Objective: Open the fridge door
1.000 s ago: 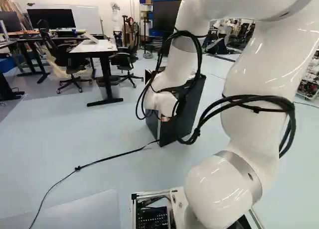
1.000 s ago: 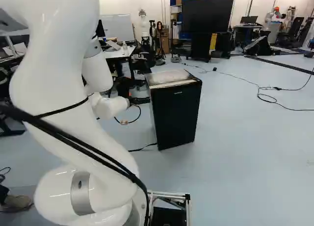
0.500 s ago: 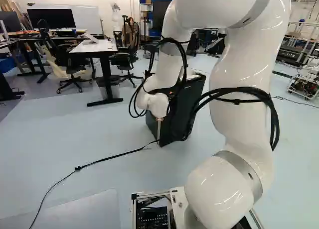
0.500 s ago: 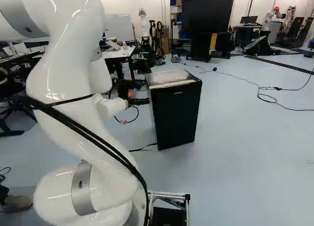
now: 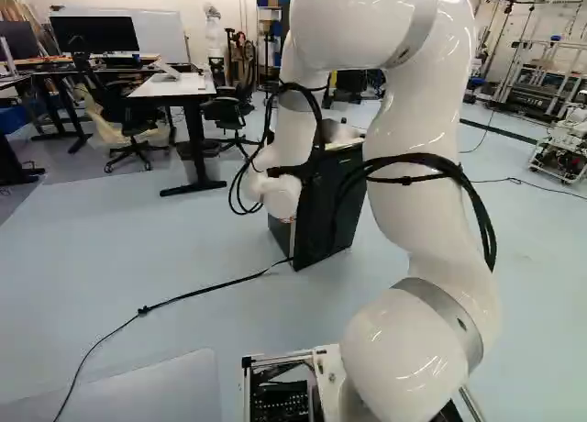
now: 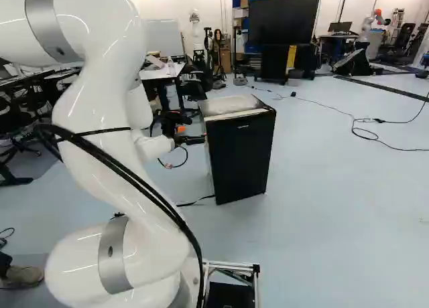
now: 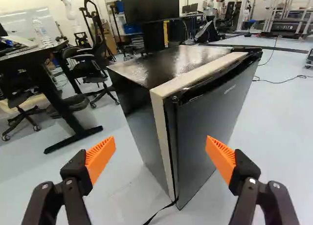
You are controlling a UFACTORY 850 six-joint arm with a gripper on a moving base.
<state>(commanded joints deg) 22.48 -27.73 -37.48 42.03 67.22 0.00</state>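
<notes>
In the right base view my gripper (image 6: 194, 140) is at the left side of the black fridge (image 6: 240, 159), near its upper part. The wrist view has the gripper (image 7: 160, 157) open, its orange pads wide apart with nothing held. Ahead of the fingers stands the upright fridge, a front vertical edge facing the gap between them. Its dark door (image 7: 211, 120) lies closed against the body, with a pale strip (image 7: 160, 122) along the seam. Whether a finger touches the fridge, I cannot tell. The arm covers part of the fridge (image 5: 316, 225) in the left base view.
A white-topped desk (image 5: 174, 85) with office chairs stands beyond the fridge to its left. A thin black cable (image 5: 206, 289) runs over the floor from the fridge's foot. Farther back are a large screen (image 6: 283, 18) and another robot (image 6: 372, 23).
My arm has swung leftward in the left base view, baring more of the fridge. The gripper has shifted slightly toward the fridge in the right base view. Base and fridge have stayed put.
</notes>
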